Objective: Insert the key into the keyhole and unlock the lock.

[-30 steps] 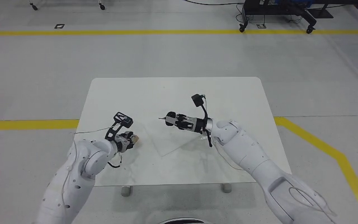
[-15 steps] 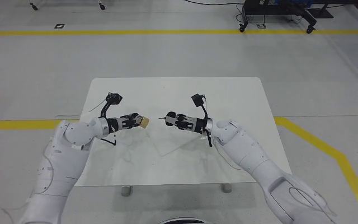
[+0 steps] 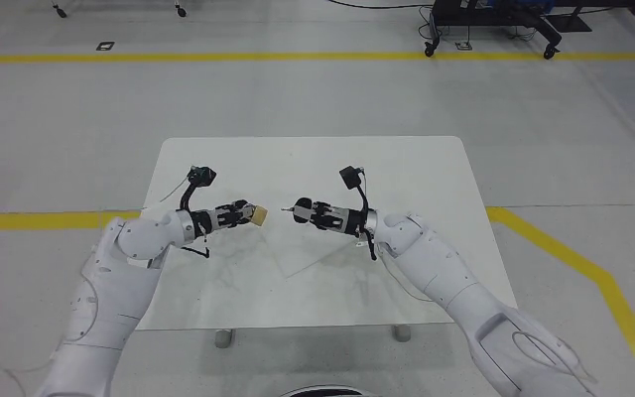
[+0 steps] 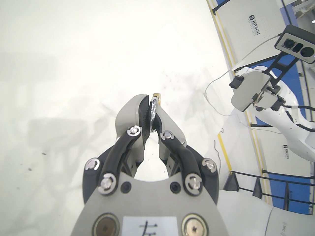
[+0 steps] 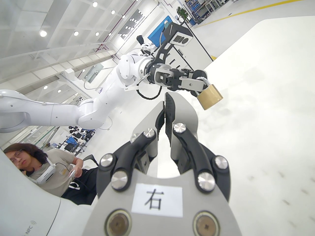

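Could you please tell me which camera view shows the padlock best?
The right wrist view: the brass padlock shows whole, its shackle held in the left gripper. The top view gives it as a small tan block at that gripper's tip; the left wrist view gives a brass sliver past its own gripper.

A white bench (image 3: 417, 159) with round corners is seen on a grey floor (image 3: 298, 99). Small dark specks (image 4: 43, 153) are dotted on its top. A yellow line (image 3: 298, 57) is painted on the floor at 12 o'clock from it.
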Controlling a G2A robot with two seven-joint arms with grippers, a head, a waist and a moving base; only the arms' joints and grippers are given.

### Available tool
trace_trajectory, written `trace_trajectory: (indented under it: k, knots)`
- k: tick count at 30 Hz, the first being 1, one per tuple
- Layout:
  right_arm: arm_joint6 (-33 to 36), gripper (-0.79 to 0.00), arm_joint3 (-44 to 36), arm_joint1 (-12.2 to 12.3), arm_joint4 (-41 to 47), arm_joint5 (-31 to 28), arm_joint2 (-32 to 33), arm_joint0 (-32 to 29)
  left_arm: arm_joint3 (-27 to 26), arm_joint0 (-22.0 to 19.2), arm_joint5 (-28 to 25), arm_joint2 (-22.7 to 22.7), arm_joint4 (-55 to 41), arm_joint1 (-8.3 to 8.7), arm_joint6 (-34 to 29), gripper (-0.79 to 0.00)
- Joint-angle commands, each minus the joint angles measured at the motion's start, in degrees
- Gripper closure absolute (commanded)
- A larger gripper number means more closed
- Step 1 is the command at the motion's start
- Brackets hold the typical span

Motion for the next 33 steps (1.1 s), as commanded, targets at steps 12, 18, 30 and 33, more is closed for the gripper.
trace_trajectory:
  k: [12, 18, 30, 33]
  knots:
    - [0.00, 0.000, 0.00, 0.00, 0.00, 0.00, 0.00, 0.00, 20.96, -10.29, -0.37, -1.28, -37.55, -0.42, -30.74, 0.000]
    - [0.00, 0.000, 0.00, 0.00, 0.00, 0.00, 0.00, 0.00, 22.94, -12.88, 0.57, 1.78, -40.10, -1.08, -31.68, 0.000]
    - [0.58, 0.000, 2.32, -0.16, 4.68, 2.88, 0.31, -0.12, 22.42, -12.31, 2.73, 3.41, -41.30, -1.37, -31.30, 0.000]
    - [0.98, 0.000, 3.93, -0.80, 9.97, 1.87, 0.59, 1.58, 24.22, -13.61, 7.30, 4.90, -43.85, -1.90, -32.54, 0.000]
